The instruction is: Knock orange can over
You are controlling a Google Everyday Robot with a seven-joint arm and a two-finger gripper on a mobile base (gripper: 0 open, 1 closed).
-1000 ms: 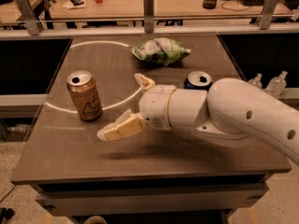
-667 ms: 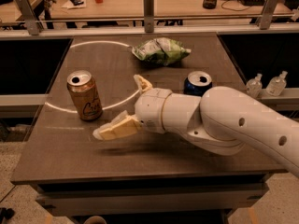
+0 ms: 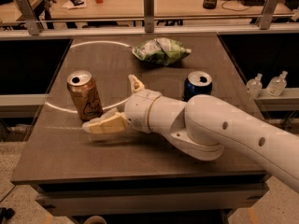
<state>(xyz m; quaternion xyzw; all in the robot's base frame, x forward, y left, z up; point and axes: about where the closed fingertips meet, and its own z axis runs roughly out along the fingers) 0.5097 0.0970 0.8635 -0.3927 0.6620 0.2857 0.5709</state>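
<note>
The orange can point(image 3: 85, 95) stands upright on the left part of the dark table point(image 3: 140, 162); it is tan-orange with dark cursive lettering and a silver top. My gripper point(image 3: 117, 104) is just right of the can, low over the table, and it is open and empty. One cream finger point(image 3: 106, 123) reaches left, with its tip close to the front of the can's base. The other finger point(image 3: 135, 83) points away toward the back of the table. I cannot tell whether the near finger touches the can.
A blue can point(image 3: 197, 84) stands upright right of centre, partly behind my white arm point(image 3: 219, 129). A green chip bag point(image 3: 161, 51) lies at the back. Two small clear bottles point(image 3: 266, 84) sit on a ledge to the right. A railing runs behind the table.
My arm and gripper have moved left toward the orange can; the near fingertip is now by its base. The can still stands upright.
</note>
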